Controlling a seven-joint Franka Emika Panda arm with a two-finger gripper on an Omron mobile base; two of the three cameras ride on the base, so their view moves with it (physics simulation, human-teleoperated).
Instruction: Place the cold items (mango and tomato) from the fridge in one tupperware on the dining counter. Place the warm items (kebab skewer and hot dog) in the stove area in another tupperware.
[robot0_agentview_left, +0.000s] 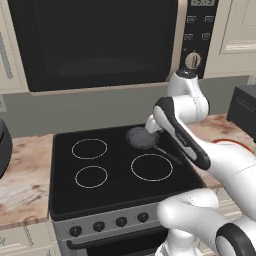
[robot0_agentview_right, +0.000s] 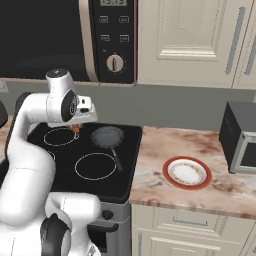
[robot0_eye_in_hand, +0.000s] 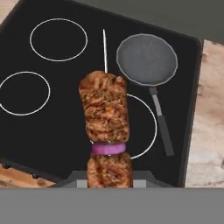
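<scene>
Kebab skewer (robot0_eye_in_hand: 106, 127) sits closest in my hand view, clamped at its lower end between my fingers, meat chunks and a purple onion ring on it, its thin metal tip pointing over the black stove top (robot0_eye_in_hand: 65, 131). A small frying pan (robot0_eye_in_hand: 147, 59) lies just beside the tip, so I should lift straight and keep the skewer level, or the tip could clip its rim.

From the left base view my arm (robot0_agentview_left: 185, 125) hides the catch above the pan (robot0_agentview_left: 142, 137).

From the right base view my gripper (robot0_agentview_right: 76, 125) hangs over the rear burners; marbled bench (robot0_agentview_right: 200, 150) to the right holds a red-rimmed plate (robot0_agentview_right: 187, 173), with open room around it
</scene>
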